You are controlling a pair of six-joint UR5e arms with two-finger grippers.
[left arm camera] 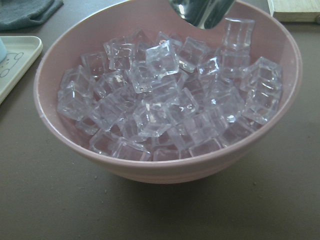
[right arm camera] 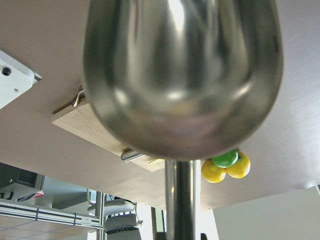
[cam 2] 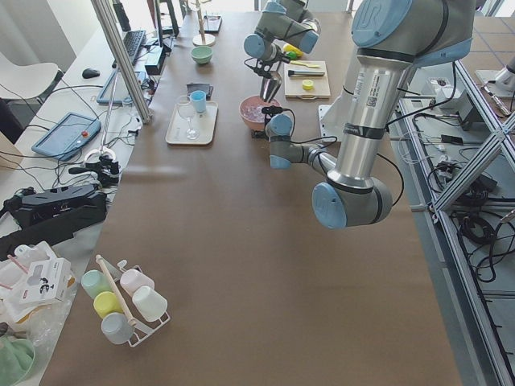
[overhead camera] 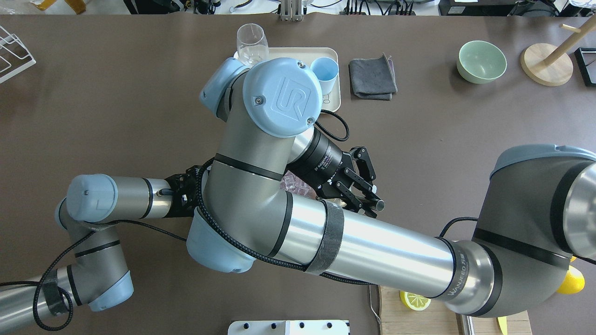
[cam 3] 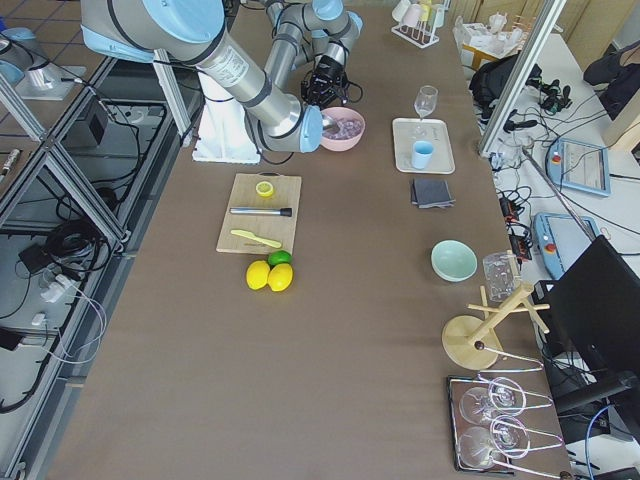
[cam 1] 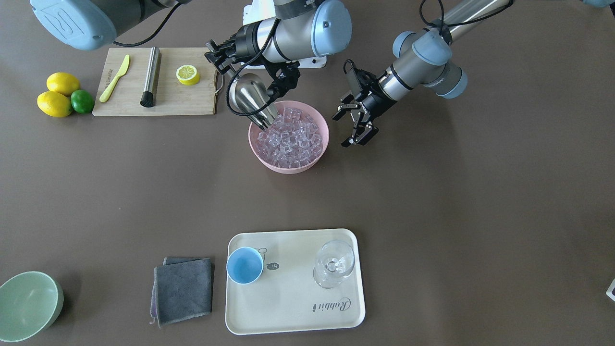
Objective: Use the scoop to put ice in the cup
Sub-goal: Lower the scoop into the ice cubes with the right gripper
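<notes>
Nearest the front-facing camera, the cup (cam 1: 245,265) stands upright at the 9 o'clock edge of the cream tray (cam 1: 298,307). Its blue inside is bare, with no cube in it. A clear stemmed glass (cam 1: 334,263) shares the tray at 2 o'clock, and a folded grey cloth (cam 1: 184,290) lies just beside the tray at 9 o'clock.

Well apart from the tray, toward 12 o'clock, the pink bowl (cam 1: 288,167) holds the ice (cam 1: 288,137), heaped close to its rim. The scoop (cam 1: 250,98) enters the bowl at about 10 o'clock, trough tilted steeply and lip still above the cubes. Whether any cube lies inside the trough cannot be told.

The right gripper (cam 1: 215,54) is clamped on the scoop's handle, beyond the bowl at about 11 o'clock. The left gripper (cam 1: 350,129) hangs just beside the bowl at 3 o'clock, jaws spread and empty.

Farther back, at 10 o'clock from the bowl, lies a wooden cutting board (cam 1: 192,103).

Judged progress: the scoop is in hand and at the ice, so the task is at the loading step. Lifting a load, carrying it to the cup and tipping it in all remain.
</notes>
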